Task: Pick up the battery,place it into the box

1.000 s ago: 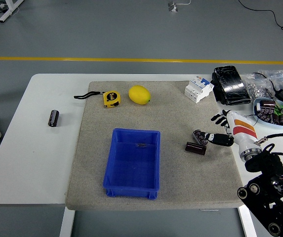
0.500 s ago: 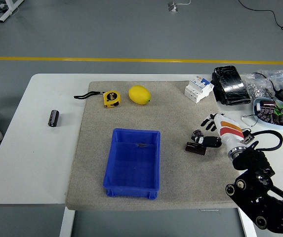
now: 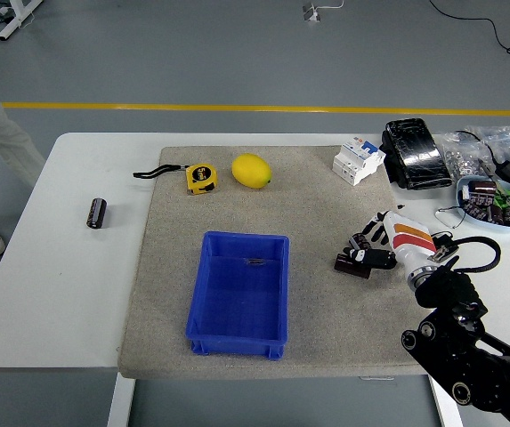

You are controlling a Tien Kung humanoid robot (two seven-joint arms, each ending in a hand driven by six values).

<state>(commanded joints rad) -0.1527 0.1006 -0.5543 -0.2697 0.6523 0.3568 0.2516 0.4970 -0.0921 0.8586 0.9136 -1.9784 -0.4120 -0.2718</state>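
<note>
A grey floor with a yellow line runs behind the white desk (image 3: 68,294), most of which is covered by a beige felt mat (image 3: 326,311). A blue box (image 3: 239,294) sits on the mat toward its near edge, open side up, with something small and dark lying on its floor. To its right, two dark cylindrical batteries (image 3: 352,258) lie close together on the mat. The right hand (image 3: 381,246), white with black fingers, is down on them with its fingers curled over the pair; whether it actually has hold of either one cannot be told. Another battery (image 3: 97,213) lies alone on the bare desk far to the left. Along the mat's far side are a yellow tape measure (image 3: 200,178) with a black strap, a lemon (image 3: 251,171) just beside it, and a white circuit breaker (image 3: 358,159). A black wrapped pack (image 3: 416,153), clear bags and a light blue dish (image 3: 468,201) of small parts crowd the desk's right end. A person's trouser leg (image 3: 1,124) shows at the far left.
</note>
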